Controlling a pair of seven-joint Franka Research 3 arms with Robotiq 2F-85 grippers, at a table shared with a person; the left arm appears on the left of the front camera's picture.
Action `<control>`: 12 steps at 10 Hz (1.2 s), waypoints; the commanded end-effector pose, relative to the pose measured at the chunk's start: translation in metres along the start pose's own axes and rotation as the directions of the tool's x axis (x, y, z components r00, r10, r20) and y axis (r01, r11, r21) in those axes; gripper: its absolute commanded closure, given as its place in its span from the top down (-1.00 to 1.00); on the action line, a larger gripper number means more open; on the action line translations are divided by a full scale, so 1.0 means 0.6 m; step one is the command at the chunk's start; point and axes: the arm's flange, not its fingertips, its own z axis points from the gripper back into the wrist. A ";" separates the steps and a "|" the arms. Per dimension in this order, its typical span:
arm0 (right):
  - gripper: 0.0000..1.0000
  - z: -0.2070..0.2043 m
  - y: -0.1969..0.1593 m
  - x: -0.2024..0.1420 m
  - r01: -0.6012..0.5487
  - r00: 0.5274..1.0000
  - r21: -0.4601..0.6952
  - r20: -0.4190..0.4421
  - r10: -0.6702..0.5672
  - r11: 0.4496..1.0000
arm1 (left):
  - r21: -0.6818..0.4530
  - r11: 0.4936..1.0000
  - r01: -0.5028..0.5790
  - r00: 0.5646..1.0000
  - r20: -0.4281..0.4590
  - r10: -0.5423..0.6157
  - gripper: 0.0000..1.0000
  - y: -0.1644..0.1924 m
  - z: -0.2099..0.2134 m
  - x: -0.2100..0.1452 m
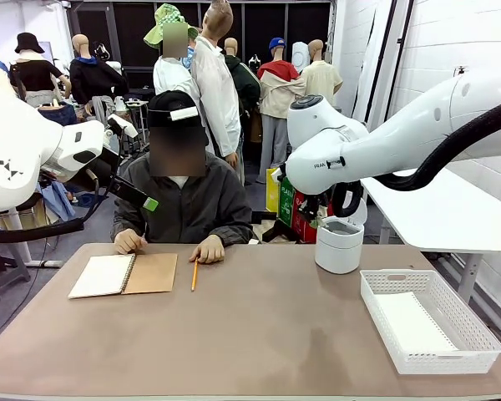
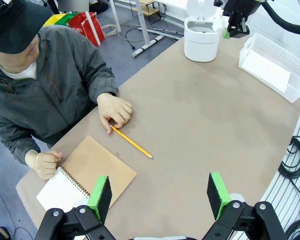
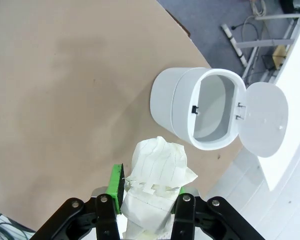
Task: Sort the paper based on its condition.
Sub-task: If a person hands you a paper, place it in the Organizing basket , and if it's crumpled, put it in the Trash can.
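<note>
White arm casings frame the scene on both sides. At the left, the left gripper (image 2: 160, 195) is seen with its green pads spread wide and nothing between them; below and ahead of it lie a spiral notebook (image 2: 85, 177) folded open on its brown cover and a yellow pencil (image 2: 131, 142), with a person's hand (image 2: 115, 111) touching the pencil's far end and the other hand (image 2: 44, 163) at the notebook's edge. Toward the right, a white bin (image 3: 205, 107) with its hinged lid (image 3: 262, 118) swung open is shown just beyond the right gripper (image 3: 147, 197), which is clamped on a crumpled sheet of paper (image 3: 157, 175). Beside the bin, farther right, a white basket (image 1: 476, 334) is seen holding a flat sheet (image 1: 413, 322). The step in hand is judged to be disposal of the crumpled sheet. Risk: the wad is held just short of the bin's mouth, so an early release would drop it onto the table (image 1: 259, 334); the loose folds could also be caught on the rim or snagged on a pad when the jaws part.
</note>
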 end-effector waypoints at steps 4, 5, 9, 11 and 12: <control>-0.10 -0.016 -0.015 0.009 0.040 0.999 -0.023 0.020 -0.040 0.999 | -0.008 1.000 -0.005 1.000 -0.004 0.005 1.00 0.002 0.001 0.000; -0.10 -0.025 -0.032 0.014 0.054 0.998 -0.011 0.017 -0.054 0.998 | -0.008 1.000 -0.005 1.000 -0.004 0.005 1.00 0.002 0.001 0.000; -0.10 -0.063 -0.093 0.028 0.063 0.998 -0.033 0.007 -0.063 0.997 | -0.008 1.000 -0.005 1.000 -0.004 0.005 1.00 0.002 0.001 0.000; -0.10 -0.086 -0.115 0.030 0.072 0.997 -0.077 -0.018 -0.073 0.994 | -0.008 1.000 -0.005 1.000 -0.004 0.005 1.00 0.002 0.001 0.000; -0.10 -0.096 -0.126 0.032 0.073 0.997 -0.100 -0.023 -0.076 0.992 | -0.008 1.000 -0.005 1.000 -0.004 0.005 1.00 0.002 0.001 0.000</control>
